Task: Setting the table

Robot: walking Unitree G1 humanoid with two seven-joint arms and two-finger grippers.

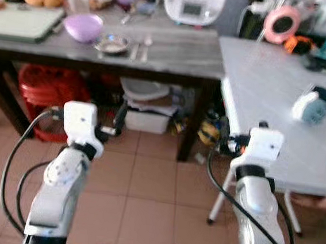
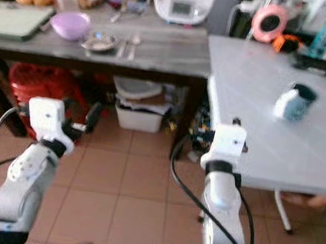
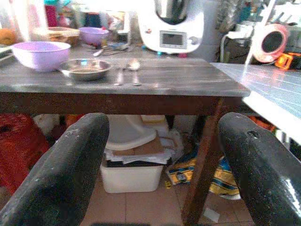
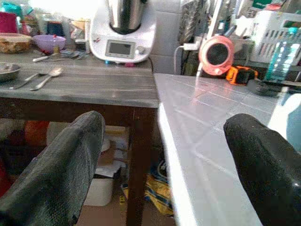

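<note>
Cutlery (image 1: 140, 49) sits upper-middle of the frame on the dark wooden surface (image 1: 175, 57), handles pointing toward the robot, next to the steel dish (image 1: 112, 43), so the left claw (image 3: 157, 155), wide open and empty like the right claw (image 4: 164, 160), looks closer.

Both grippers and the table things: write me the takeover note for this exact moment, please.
Left gripper: open, holding nothing, raised before the dark wooden table.
Right gripper: open, holding nothing, at the near corner of the white tiled table.
Job's things: purple bowl, small metal dish and spoon lie together on the dark table.
Done: nothing picked up or placed, going by how things lie.
Left: fetch the bowl, dish and cutlery and lay them out, probably on the white table.
</note>
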